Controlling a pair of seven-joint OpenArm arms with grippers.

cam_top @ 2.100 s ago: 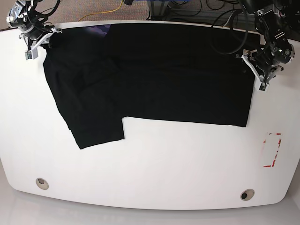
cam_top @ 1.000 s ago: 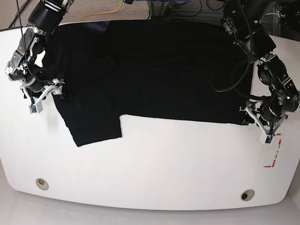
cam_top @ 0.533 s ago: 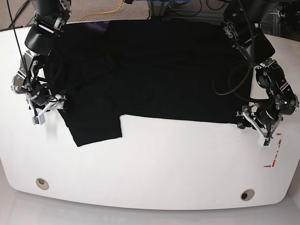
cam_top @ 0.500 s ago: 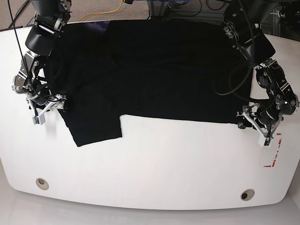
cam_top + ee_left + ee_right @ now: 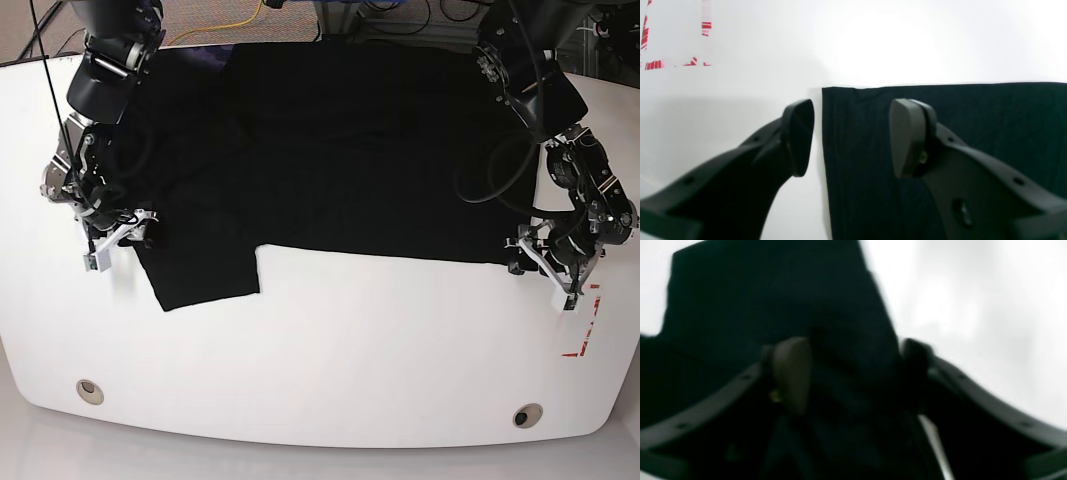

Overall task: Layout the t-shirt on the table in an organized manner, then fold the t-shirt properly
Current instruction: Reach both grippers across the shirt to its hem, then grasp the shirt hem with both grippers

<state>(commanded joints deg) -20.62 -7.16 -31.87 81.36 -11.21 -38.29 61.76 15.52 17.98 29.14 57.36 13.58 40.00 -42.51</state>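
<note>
The black t-shirt (image 5: 350,150) lies spread flat across the far half of the white table (image 5: 350,350), one sleeve reaching toward the front at the left. My left gripper (image 5: 540,266) is open at the shirt's near right corner. In the left wrist view that gripper (image 5: 851,136) straddles the side edge of the t-shirt (image 5: 973,110), with one finger (image 5: 796,136) over bare table (image 5: 873,43). My right gripper (image 5: 115,238) sits open at the sleeve's outer edge. The blurred right wrist view shows this gripper (image 5: 853,373) with the t-shirt (image 5: 773,290) between its spread fingers.
A red tape rectangle (image 5: 585,320) marks the table just in front of my left gripper; its corner (image 5: 673,63) also shows in the left wrist view. Two metal grommets (image 5: 90,391) (image 5: 527,416) sit near the front edge. Cables hang behind the table.
Both grippers came forward from the shirt's far corners along its sides. In the last half second the right gripper slid a little further down the sleeve edge; the left gripper barely moved.
</note>
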